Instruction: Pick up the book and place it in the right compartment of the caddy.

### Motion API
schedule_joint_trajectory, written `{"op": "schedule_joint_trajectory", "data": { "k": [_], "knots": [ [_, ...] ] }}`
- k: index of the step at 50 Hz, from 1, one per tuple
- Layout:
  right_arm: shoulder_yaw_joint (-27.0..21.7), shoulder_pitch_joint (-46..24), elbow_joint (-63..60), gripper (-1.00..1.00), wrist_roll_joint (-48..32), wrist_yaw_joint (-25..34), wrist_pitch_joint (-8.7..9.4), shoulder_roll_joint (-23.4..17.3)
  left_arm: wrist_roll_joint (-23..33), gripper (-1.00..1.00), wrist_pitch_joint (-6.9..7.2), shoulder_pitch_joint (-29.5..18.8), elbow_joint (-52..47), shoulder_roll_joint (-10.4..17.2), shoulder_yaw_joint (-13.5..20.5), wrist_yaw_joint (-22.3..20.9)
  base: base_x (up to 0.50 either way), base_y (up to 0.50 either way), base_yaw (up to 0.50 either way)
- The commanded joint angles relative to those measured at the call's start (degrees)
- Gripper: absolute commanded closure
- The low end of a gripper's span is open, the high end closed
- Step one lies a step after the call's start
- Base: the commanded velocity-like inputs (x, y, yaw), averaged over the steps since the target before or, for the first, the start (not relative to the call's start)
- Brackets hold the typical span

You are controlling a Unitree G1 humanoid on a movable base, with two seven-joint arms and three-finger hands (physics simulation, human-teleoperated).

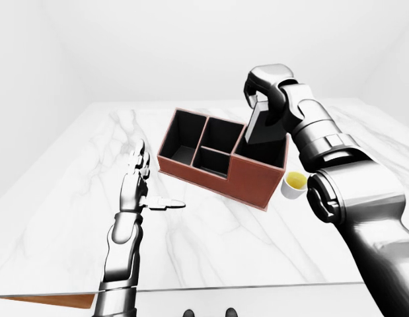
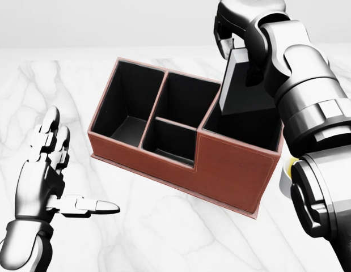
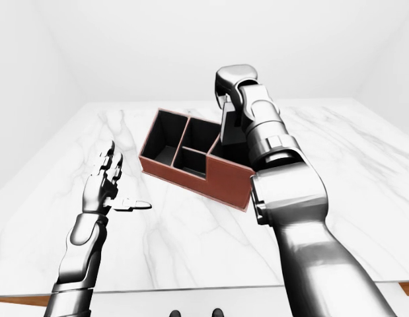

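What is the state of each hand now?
Left hand: open, holding nothing.
Right hand: closed on the book, over the caddy.

Hidden and cut-off parts around the caddy and the two arms

In the head view the right hand (image 2: 246, 42) covers the top of the dark book (image 2: 243, 93), so how its fingers (image 2: 225, 31) meet the cover cannot be told; the book's lower end is in sight above the front wall of the caddy (image 2: 232, 170). The cup (image 1: 294, 184) shows whole only in the left-eye view; the right forearm hides most of it in the head view and all of it in the right-eye view. The left arm (image 2: 45, 170) is cut at the forearm by the head view's bottom edge. The bench (image 1: 211, 251) runs beyond both eye views' sides.
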Motion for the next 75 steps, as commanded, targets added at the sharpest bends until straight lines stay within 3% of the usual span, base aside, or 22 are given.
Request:
{"op": "schedule_joint_trajectory", "data": {
  "k": [1,75],
  "knots": [
    [0.0,-0.9,0.3,1.00,-0.2,-1.4,0.00,0.6,0.0,-1.00,0.00,-0.1,0.5,0.1,0.1,0.2,0.00,0.00,0.00],
    [-0.2,6.9,2.1,1.00,-4.8,-5.3,0.00,3.2,-1.4,-1.00,0.00,0.1,4.1,1.3,2.0,-0.2,0.00,0.00,0.00]
  ]
}}
